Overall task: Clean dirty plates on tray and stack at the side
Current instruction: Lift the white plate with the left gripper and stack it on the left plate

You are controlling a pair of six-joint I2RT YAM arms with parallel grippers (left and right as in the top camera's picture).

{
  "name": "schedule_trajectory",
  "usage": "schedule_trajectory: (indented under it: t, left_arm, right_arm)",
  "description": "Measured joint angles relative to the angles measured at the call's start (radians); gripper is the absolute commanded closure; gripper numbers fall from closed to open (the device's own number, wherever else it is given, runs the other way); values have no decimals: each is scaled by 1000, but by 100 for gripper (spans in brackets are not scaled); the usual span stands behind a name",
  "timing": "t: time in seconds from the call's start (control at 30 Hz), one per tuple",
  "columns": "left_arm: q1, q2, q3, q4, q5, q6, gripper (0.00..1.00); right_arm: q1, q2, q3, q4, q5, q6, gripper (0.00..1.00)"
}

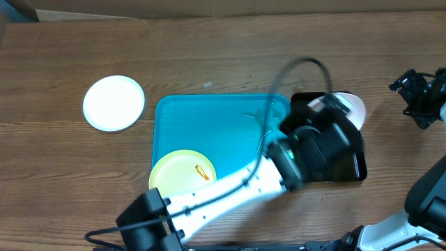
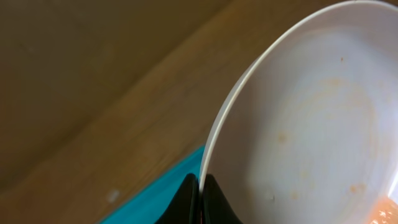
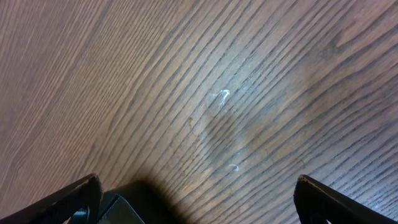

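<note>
**Q:** Left jaws, state?
**A:** Your left gripper (image 2: 201,186) is clamped on the rim of a round white plate (image 2: 311,124), the edge pinched between its black fingers (image 2: 186,202). The plate spreads up and right from the jaws, with faint orange smears on its face. A corner of the large turquoise plastic tray (image 2: 155,202) shows just left of the jaws.

**Q:** Right jaws?
**A:** Your right gripper (image 3: 198,186) is spread wide, with brown wooden table (image 3: 217,93) showing between its fingers.

**Q:** Remaining plates?
**A:** Overhead, the pale yellow round plate (image 1: 178,174), streaked orange, lies in the tray, well back from your left jaws beside the arm. The second white plate (image 1: 113,103) sits on the table beyond the tray, well apart from both jaws. The held plate is over a corner of the black rectangular tray (image 1: 348,164).
</note>
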Motion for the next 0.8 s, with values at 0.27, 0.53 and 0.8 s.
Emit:
schedule_trajectory:
  t: [0.27,0.53,0.8]
  left_arm:
    - [-126,0,1,262,-346,327,96]
    - [-171,0,3,460,-472,581,96]
    - [-174,0,3,457,-493,602,96]
  right_arm:
    - [0,0,0,0,0,1,0]
    - [0,0,0,0,0,2,0]
    - [0,0,0,-1,0,1,0]
